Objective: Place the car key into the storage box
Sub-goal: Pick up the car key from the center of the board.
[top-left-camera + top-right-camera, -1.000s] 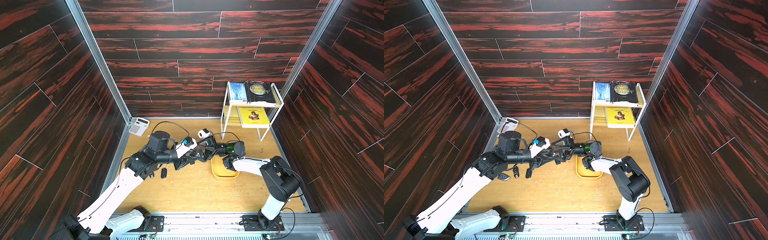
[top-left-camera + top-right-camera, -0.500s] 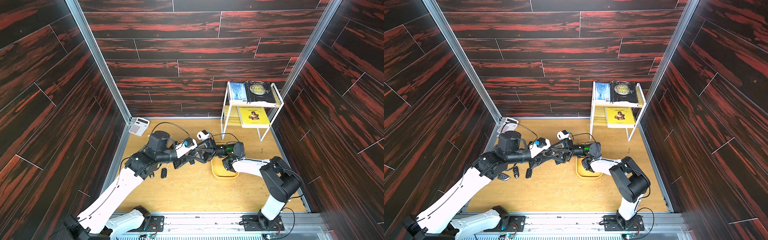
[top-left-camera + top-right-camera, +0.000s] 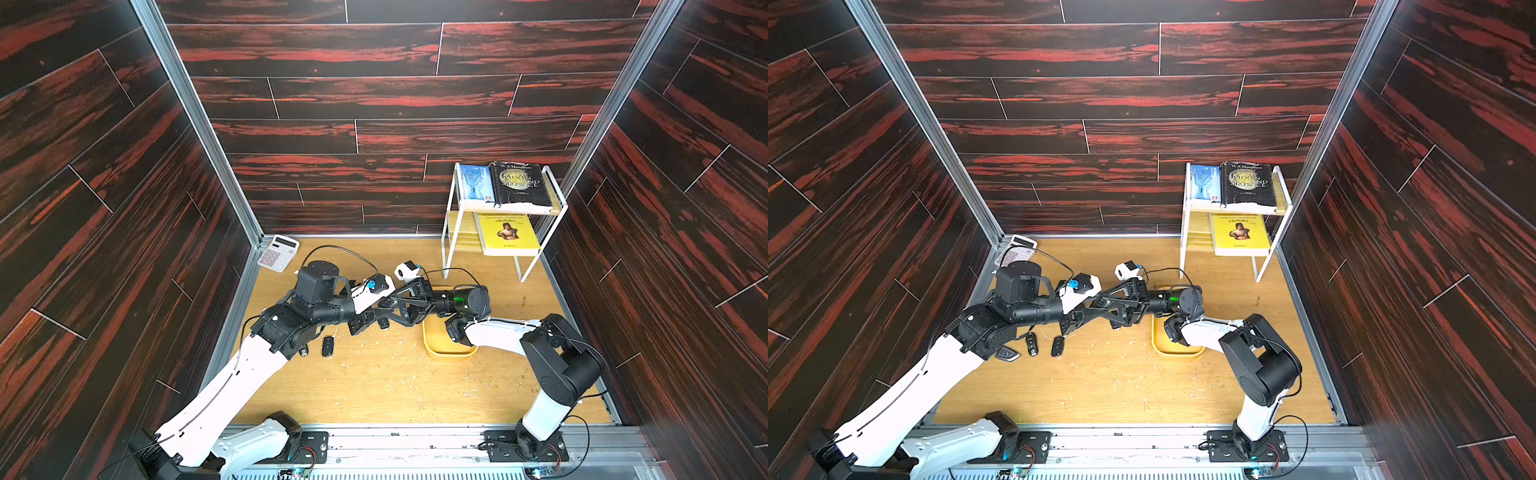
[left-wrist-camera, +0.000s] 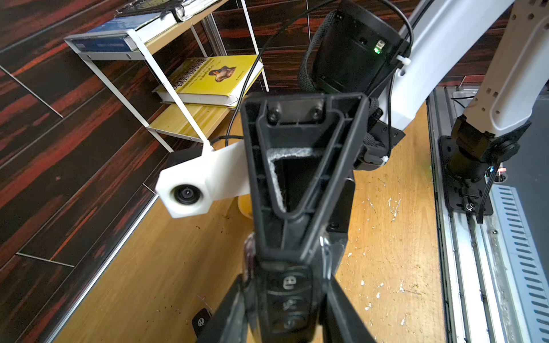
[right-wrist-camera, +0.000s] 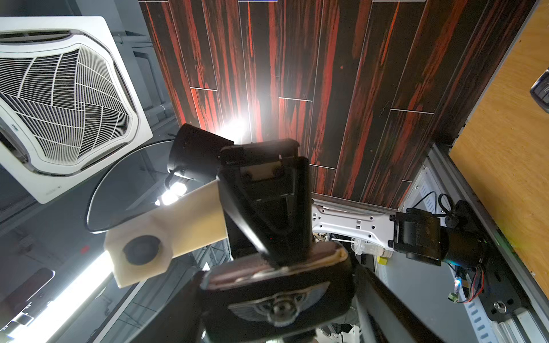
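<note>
Tabletop [image 3: 395, 386], car key [image 4: 286, 297] between left fingers [image 4: 230, 311]

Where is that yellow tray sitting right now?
In both top views the yellow tray lies on the wooden table, partly under the right arm, in front of the white book rack.

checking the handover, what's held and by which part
The left gripper pinches a black plastic car key fob by its side edges; the right gripper straddles it, grip unclear.

You have a calculator [image 3: 278, 252] in the far left corner; the white shelf [image 3: 463, 240] at far right holds three books [image 3: 519, 183].
</note>
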Tool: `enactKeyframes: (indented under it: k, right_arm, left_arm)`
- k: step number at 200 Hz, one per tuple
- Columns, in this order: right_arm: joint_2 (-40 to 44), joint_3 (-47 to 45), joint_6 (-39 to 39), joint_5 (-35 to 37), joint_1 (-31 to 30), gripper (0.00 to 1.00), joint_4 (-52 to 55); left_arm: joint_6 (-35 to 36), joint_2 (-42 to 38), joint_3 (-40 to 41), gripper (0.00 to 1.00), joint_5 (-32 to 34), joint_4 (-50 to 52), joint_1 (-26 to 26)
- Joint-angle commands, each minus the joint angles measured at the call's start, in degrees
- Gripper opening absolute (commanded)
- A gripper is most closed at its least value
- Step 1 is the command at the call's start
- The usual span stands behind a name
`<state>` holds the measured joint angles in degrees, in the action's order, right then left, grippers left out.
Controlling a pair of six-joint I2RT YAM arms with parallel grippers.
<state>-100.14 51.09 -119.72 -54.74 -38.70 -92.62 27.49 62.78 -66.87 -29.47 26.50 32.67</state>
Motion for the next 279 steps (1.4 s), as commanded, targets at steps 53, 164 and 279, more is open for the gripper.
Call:
enactKeyframes:
  k: [53,164,279]
  right_arm:
    - [2.05,1.52,-12.49,1.55,-1.8,0.78,-14.56]
    - [1.44,2.27,-12.38,2.28,-1.81,0.71,-14.61]
    - [1.2,3.31,-12.38,3.47,-1.65,0.85,-14.61]
  left_arm:
    - [-1.47,-3.28,2.98,0.11,-1.21,-7.08,0.23]
    - [-1.56,-4.6,4.23,0.08,-0.68,-7.51,0.21]
    - [-2.85,-6.96,7.53,0.06,0.92,-11.04,0.22]
